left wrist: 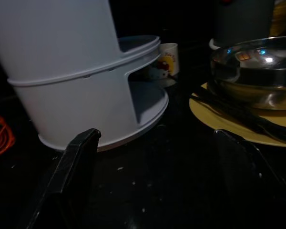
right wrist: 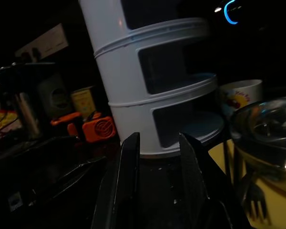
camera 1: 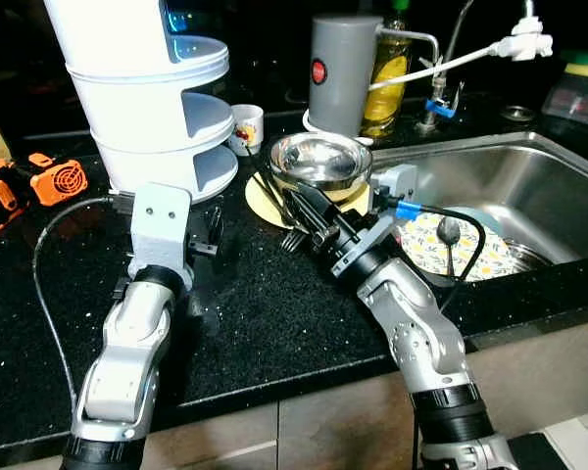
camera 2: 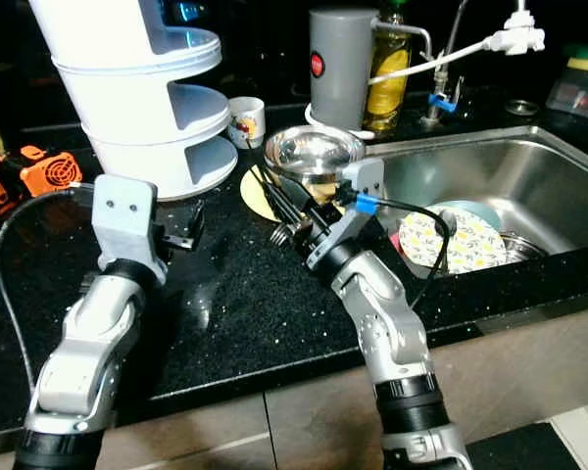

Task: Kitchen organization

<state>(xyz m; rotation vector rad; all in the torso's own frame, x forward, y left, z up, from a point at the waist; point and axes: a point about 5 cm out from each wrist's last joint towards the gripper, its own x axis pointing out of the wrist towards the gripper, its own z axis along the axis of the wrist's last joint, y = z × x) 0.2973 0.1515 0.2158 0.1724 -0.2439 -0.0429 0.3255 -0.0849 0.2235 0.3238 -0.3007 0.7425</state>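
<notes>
A steel bowl (camera 1: 318, 157) sits on a yellow plate (camera 1: 258, 196) on the black counter, beside a white three-tier rack (camera 1: 147, 108). A fork (camera 1: 294, 239) lies at the plate's near edge. My right gripper (camera 1: 292, 201) reaches over that edge toward the rack; its fingers (right wrist: 128, 176) stand slightly apart with nothing between them. My left gripper (left wrist: 157, 136) hovers low over the counter in front of the rack's base (left wrist: 100, 109), open wide and empty. A small printed mug (camera 1: 247, 127) stands behind the plate.
A grey canister (camera 1: 343, 73) and a dish soap bottle (camera 1: 387, 78) stand behind the bowl. The steel sink (camera 1: 559, 176) on the right holds a floral plate (camera 1: 426, 245). An orange tool (camera 1: 54, 181) lies at far left. A white hose runs from the tap to the grey canister.
</notes>
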